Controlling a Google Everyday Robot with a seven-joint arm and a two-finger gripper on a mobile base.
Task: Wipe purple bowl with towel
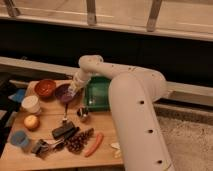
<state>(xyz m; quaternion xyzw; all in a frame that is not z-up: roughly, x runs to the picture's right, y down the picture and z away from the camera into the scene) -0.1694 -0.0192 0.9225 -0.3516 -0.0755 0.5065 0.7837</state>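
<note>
Camera view shows my gripper (73, 91) at the centre left of the frame, down at the right edge of the purple bowl (63, 92). I cannot tell whether the fingers are spread or pressed together, and I cannot pick out the towel at the tool tip.

The purple bowl sits on the wooden tabletop (102, 147), just right of the red-orange bowl (45, 87) and just left of the green tray (98, 93).

Procedure, as I judge it: keep downward pressure light so the shallow bowl does not skid or tip, sweep in arcs following the round inner wall, and stay clear of the tray wall.

Materials: the bowl looks smooth and plain-rimmed; the tray is rigid and rectangular; the tabletop is flat, pale wood. A white cup (31, 104) stands at the left.
</note>
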